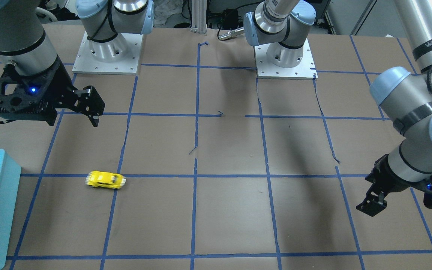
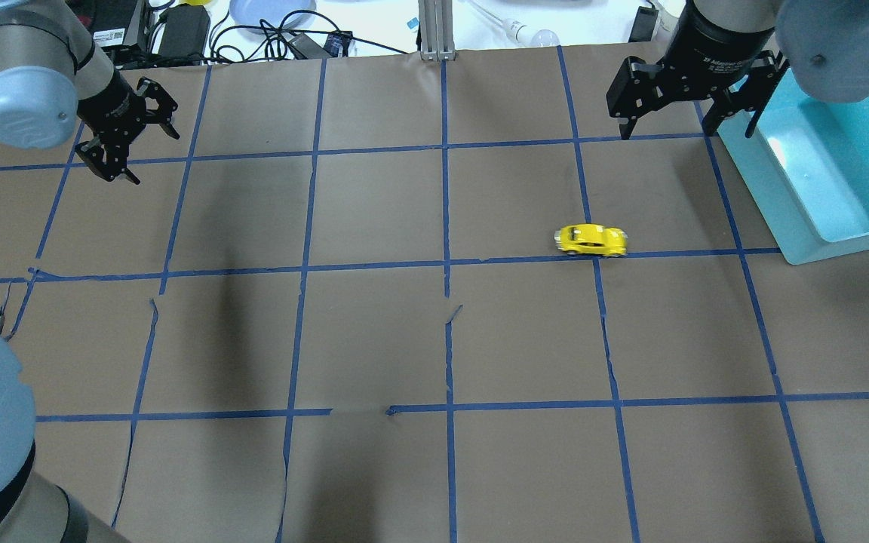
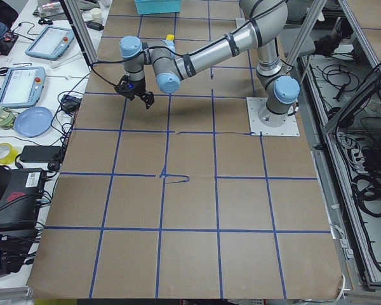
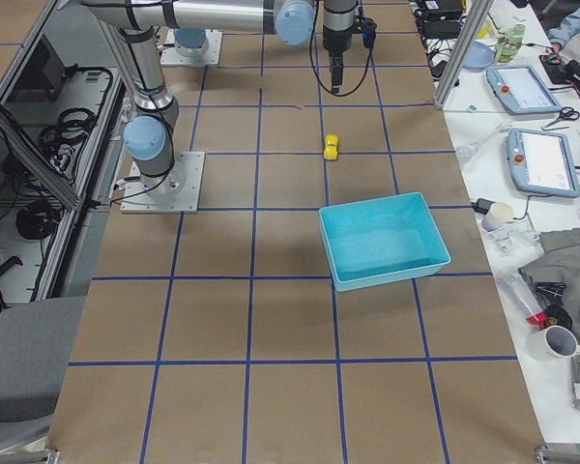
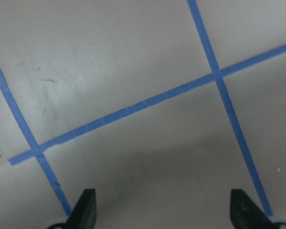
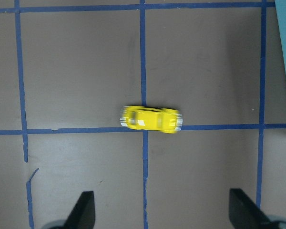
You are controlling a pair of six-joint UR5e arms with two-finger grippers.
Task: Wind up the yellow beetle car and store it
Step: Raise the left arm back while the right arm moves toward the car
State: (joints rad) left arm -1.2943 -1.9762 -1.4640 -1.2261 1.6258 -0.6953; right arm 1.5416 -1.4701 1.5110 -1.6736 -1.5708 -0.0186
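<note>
the left gripper [image 2: 149, 154] hangs over bare table [image 2: 374, 339] at the far left, its fingers spread wide with nothing between them, well apart from everything the task needs.

right of centre, the car [image 2: 591, 240] stands on its wheels on a blue tape line, just beside a crossing, lengthwise along that line. its two ends look smeared in several views, so it may be rolling; i cannot tell.

it looks like a small, light, hard-shelled toy: stiff enough to take a firm squeeze, and unlikely to be hurt by one. the rounded roof and glossy paint look slippery, so a pinch from nose to tail or high on the dome would probably squirt it out. the flat flanks between the wheels are the better hold, low down, with the fingers square to its length. the wheels probably turn freely, so any sideways nudge would send it off. winding likely means pressing it down and dragging it backward.

further right, the right gripper [image 2: 680, 132] hovers above the table, wide open and empty, with the car ahead of it in its wrist view. the bin [image 2: 789, 219] lies at the far right, near the car but not touching it.
</note>
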